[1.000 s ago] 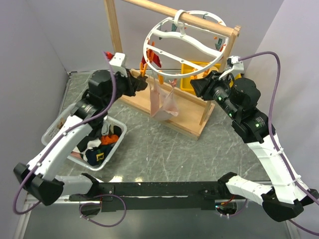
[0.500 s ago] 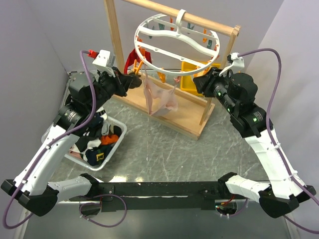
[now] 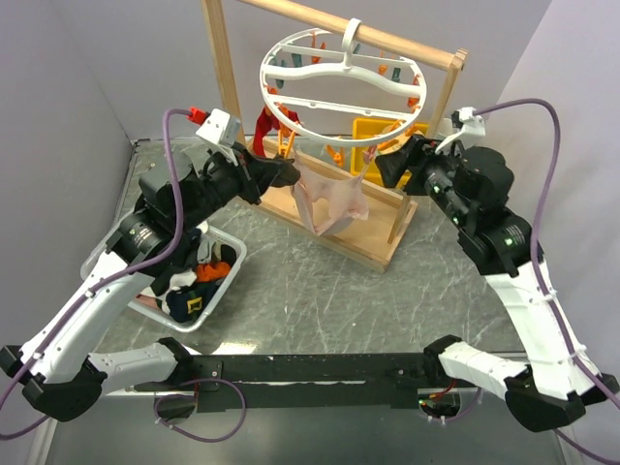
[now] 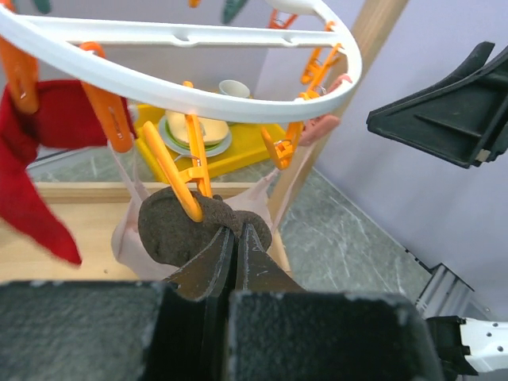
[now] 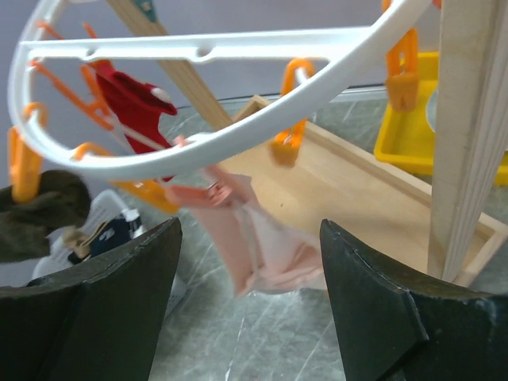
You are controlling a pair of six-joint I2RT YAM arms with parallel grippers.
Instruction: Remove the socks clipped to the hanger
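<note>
Hanger carries a clipped pale pink sock; left gripper, jaws closed, pinches a dark sock at an orange clip; right gripper gapes wide, empty.

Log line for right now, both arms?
left gripper: shut on dark brown fuzzy sock at orange clip | right gripper: open, empty, beside white round plastic hanger | pale pink sock: hanging from hanger
</note>
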